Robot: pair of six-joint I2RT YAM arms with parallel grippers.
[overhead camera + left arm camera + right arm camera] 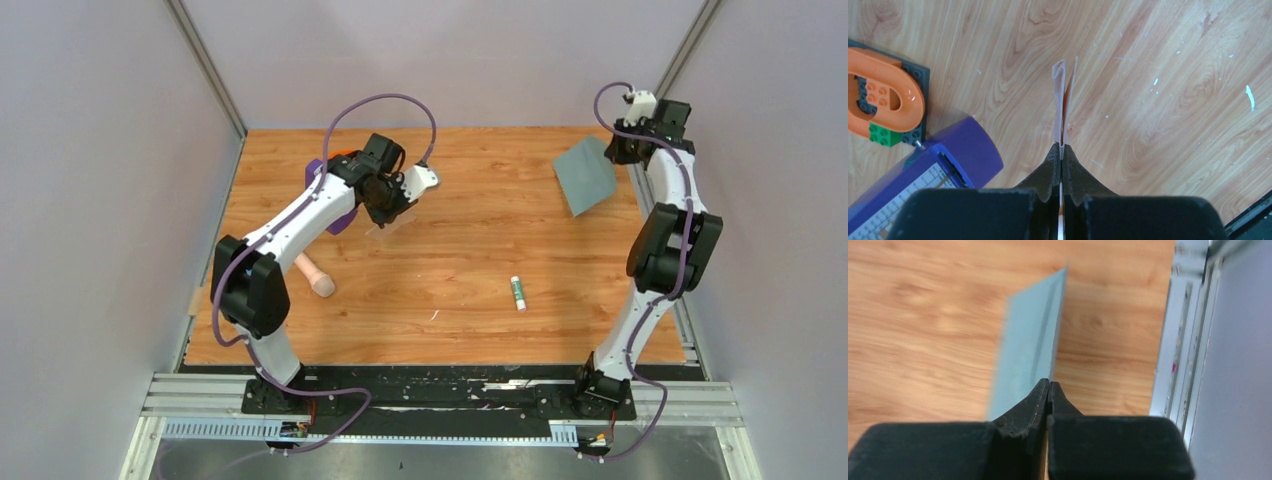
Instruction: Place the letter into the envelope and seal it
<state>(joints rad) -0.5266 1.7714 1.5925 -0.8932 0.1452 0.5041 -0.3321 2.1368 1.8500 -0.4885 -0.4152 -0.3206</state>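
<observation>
My left gripper (1062,148) is shut on the letter (1064,95), a thin pale beige-pink sheet seen edge-on and sticking out past the fingertips above the wood. From above, the left gripper (388,208) hangs over the back left of the table with the letter (395,224) faint below it. At the back right, my right gripper (618,150) is shut on the right edge of the grey-teal envelope (585,175). In the right wrist view the envelope (1028,350) runs forward from the closed right gripper (1049,383), tilted.
A pinkish cylinder (315,275) lies by the left arm and a small glue stick (518,293) lies mid-table. A purple device (950,162) and an orange brick build (883,97) sit left of the left gripper. A metal rail (1183,340) and wall stand right of the envelope.
</observation>
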